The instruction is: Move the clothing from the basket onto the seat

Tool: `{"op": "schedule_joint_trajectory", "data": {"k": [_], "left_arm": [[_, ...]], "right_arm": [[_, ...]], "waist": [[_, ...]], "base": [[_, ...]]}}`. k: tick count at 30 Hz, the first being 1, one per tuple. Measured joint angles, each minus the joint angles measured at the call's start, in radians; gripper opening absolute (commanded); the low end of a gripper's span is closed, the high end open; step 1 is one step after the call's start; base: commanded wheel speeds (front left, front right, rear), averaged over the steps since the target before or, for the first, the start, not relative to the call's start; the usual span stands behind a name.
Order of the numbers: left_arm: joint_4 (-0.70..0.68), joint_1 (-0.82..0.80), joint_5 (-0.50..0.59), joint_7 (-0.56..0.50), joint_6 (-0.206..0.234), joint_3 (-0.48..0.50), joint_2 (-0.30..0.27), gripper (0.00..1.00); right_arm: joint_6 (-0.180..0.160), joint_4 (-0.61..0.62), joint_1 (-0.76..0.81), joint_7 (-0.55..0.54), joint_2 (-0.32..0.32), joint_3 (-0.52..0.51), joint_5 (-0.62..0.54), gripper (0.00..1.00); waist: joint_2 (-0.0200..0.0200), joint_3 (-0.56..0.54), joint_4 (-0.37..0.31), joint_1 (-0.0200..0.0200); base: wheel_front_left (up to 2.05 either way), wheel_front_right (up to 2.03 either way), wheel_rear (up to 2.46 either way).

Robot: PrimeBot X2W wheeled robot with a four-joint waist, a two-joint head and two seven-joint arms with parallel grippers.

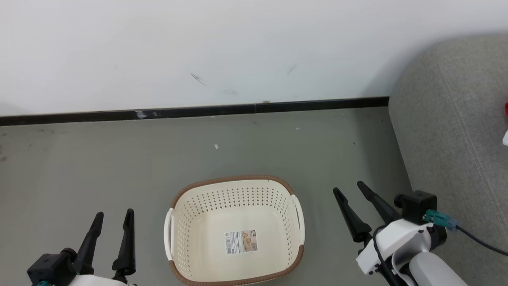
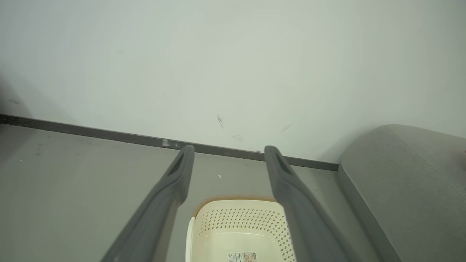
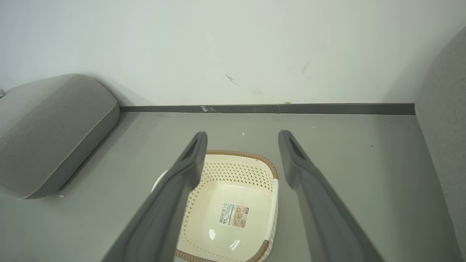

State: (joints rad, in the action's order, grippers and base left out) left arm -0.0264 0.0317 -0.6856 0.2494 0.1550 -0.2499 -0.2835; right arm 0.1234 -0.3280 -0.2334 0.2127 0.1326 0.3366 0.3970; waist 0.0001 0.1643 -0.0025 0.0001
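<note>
The cream basket (image 1: 178,222) stands on the floor between my two arms, with nothing inside but the paper label (image 1: 241,241) on its bottom. At the right lies the grey seat (image 1: 444,131), and a sliver of red and white clothing (image 1: 505,137) rests on it at the frame edge. My left gripper (image 1: 114,213) is open left of the basket, holding nothing. To the basket's right, my right gripper (image 1: 348,187) is open too. The left wrist view has my left gripper (image 2: 229,149) over the basket (image 2: 240,222); the right wrist view has my right gripper (image 3: 243,134) above the basket (image 3: 233,171).
A white wall with a black baseboard (image 1: 198,113) runs behind the basket. Grey floor (image 1: 99,159) stretches to the left and back. A second grey cushion (image 3: 47,127) lies at the left of the right wrist view. A dark cable (image 1: 480,240) trails from my right wrist.
</note>
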Motion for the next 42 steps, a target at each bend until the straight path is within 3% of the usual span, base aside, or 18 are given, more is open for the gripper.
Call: {"op": "schedule_joint_trajectory", "data": {"k": [14, 15, 21, 36, 42], "left_arm": [[0.050, 0.051, 0.012, 0.000, -0.053, -0.028, 0.004, 1.00], [0.063, 0.058, 0.012, -0.002, -0.056, -0.037, 0.008, 0.00], [0.110, 0.076, 0.002, -0.003, -0.056, -0.058, 0.058, 0.00], [0.114, 0.077, -0.141, -0.046, -0.080, -0.017, 0.082, 0.00], [0.123, 0.076, -0.199, -0.064, -0.094, 0.004, 0.091, 0.00]], "right_arm": [[0.000, -0.029, 0.107, 0.017, -0.021, -0.045, -0.011, 1.00], [0.000, -0.039, 0.122, 0.016, -0.027, -0.047, -0.011, 0.00], [0.000, -0.080, 0.175, 0.015, -0.040, -0.035, -0.007, 0.00], [0.000, -0.036, 0.184, -0.008, -0.045, -0.081, 0.187, 0.00], [0.000, -0.027, 0.184, -0.030, -0.048, -0.103, 0.261, 0.00]], "waist": [[0.0000, -0.105, 0.072, -0.0001], [0.0000, -0.113, 0.077, -0.0001], [0.0000, -0.113, 0.077, -0.0001], [0.0000, -0.116, 0.072, 0.0001], [0.0000, -0.122, 0.066, 0.0025]], "base": [[0.00, 0.00, 0.00], [0.00, 0.00, 0.00], [0.00, 0.00, 0.00], [0.00, 0.00, 0.00], [0.00, 0.00, 0.00]]}}
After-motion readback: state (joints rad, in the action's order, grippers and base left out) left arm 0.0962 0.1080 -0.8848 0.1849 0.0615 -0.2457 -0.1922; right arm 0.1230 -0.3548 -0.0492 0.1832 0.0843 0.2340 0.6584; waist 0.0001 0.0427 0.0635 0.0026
